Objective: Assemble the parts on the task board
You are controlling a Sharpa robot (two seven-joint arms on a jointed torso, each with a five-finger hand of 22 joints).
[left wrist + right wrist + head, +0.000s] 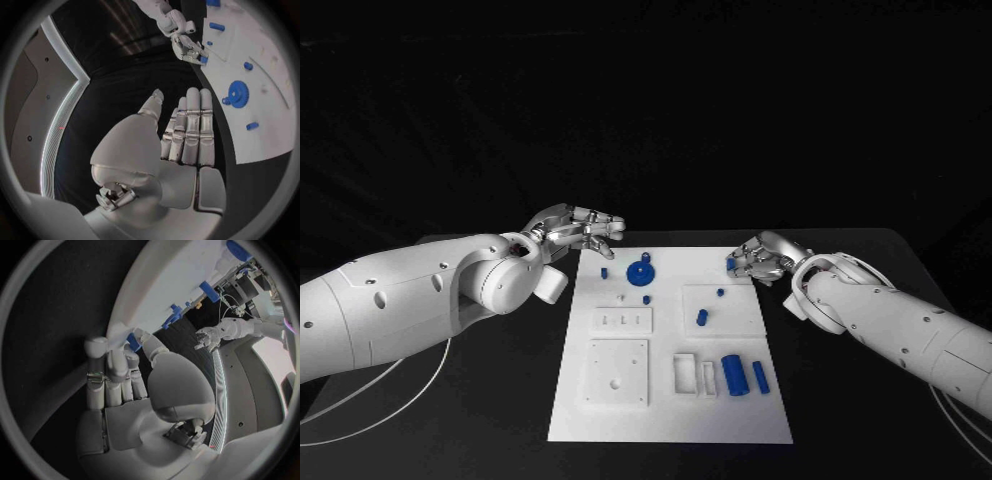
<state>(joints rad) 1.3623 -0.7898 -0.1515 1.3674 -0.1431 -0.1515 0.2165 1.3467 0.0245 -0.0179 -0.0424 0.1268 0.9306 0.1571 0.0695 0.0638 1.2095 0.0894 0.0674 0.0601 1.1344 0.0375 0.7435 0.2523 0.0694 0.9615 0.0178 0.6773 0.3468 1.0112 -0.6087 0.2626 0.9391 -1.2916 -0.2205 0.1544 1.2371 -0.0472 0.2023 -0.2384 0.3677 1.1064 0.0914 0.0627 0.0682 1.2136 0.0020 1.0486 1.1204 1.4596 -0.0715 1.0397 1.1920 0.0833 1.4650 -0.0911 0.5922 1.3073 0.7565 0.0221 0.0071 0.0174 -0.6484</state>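
Task board (668, 400): a white plate is laid lengthwise at the middle of the black table (473, 420), between the two arms.

Parts on the board: a blue gear (640, 273) is seen near the far edge, with a small blue peg (606, 271) just to its left and a smaller blue piece (648, 298) just on its near side. Two small blue pieces (704, 317) are set on a raised white block right of centre. Two blue cylinders (734, 374) are laid side by side toward the near right, next to a white open frame (687, 373). A white square plate (617, 372) with holes is placed at the near left, and a smaller white block with slots (622, 320) beyond it.

Left hand (577, 229): held above the table just off the board's far left corner, apart from the parts. In the left wrist view the left hand (187, 130) is shown with fingers straight and side by side, the thumb set apart, and nothing held.

Right hand (759, 259): placed at the board's far right corner. In the right wrist view a small blue part (133, 341) is seen pinched between its thumb and fingertips (119, 357) at the board's edge.
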